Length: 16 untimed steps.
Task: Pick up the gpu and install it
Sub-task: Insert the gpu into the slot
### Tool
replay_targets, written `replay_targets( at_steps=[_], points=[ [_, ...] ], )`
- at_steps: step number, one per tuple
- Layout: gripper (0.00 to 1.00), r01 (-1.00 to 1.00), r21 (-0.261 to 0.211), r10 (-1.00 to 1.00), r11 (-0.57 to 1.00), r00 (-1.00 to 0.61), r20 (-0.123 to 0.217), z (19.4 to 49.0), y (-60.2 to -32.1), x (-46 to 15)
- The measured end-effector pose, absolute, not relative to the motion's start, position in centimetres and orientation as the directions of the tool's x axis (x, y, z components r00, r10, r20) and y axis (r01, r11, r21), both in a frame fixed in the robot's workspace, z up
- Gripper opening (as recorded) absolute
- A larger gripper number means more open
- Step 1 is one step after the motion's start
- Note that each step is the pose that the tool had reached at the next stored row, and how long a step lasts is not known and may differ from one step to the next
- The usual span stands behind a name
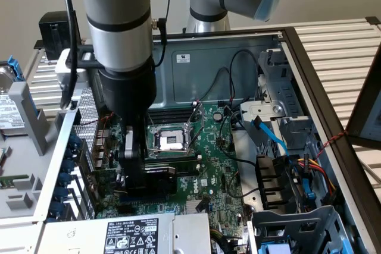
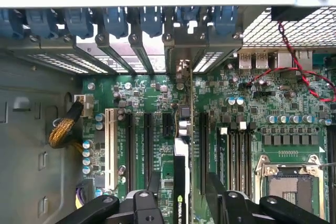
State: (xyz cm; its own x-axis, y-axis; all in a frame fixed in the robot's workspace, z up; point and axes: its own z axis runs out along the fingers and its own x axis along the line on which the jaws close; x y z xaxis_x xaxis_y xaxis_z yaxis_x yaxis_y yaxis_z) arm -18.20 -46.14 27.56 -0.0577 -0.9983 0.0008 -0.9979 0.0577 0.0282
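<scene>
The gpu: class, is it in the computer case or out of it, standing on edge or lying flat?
In the case. The gpu stands on edge on the motherboard, between the gripper fingers.

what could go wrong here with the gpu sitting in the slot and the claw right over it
1. The gpu stands edge-on in the motherboard slot; if not fully seated, it could tilt as the claw lifts away.
2. The open claw's fingers straddle the card closely and could catch it.
3. The red wire lies near the arm's path.

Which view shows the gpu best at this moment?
The wrist view: the gpu stands edge-on in a motherboard slot between the open gripper fingers. The exterior view shows part of its black shroud beside the gripper.
</scene>
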Motion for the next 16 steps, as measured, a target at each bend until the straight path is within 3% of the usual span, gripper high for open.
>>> replay_targets(
  at_steps=[9, 16],
  points=[
    [0.47, -0.998, 0.028, -0.998, 0.058, -0.058, 0.001, 31.3, -46.2, -18.2],
    [0.47, -0.998, 0.028, -0.998, 0.058, -0.058, 0.0, 31.4, -46.3, -18.2]
  ],
)
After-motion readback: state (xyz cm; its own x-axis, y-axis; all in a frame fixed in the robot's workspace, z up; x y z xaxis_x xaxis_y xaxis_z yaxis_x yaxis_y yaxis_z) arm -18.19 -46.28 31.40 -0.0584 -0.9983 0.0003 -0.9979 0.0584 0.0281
